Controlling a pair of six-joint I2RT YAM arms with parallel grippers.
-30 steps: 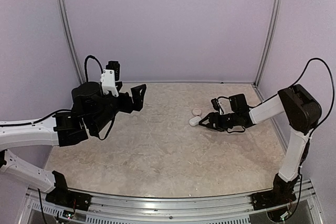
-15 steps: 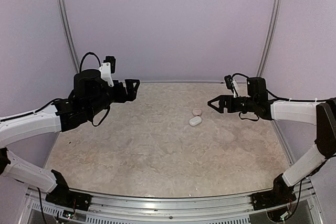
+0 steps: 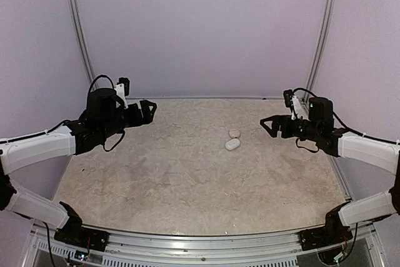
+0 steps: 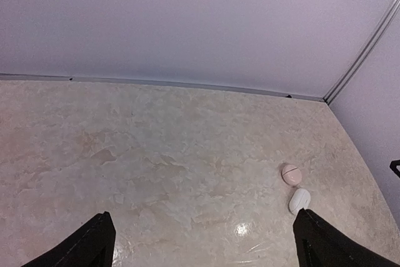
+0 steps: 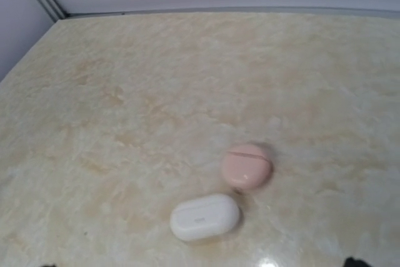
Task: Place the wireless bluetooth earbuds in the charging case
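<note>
Backed off the cases since a second ago, my right gripper (image 3: 267, 125) hangs spread wide above the table (image 3: 187, 173). Just ahead lies the white charging case (image 5: 205, 217), shut. Just beyond it sits the pink case (image 5: 247, 166), also shut. Whether the earbuds are inside, I cannot tell. Far opposite, my left gripper (image 3: 149, 108) is spread too.

Obstacles on the table (image 3: 156, 179): pink case (image 3: 234, 134) and white case (image 3: 232, 144), just beside each other, right of centre. Walls (image 3: 200, 29) bound the far, left and right edges.
</note>
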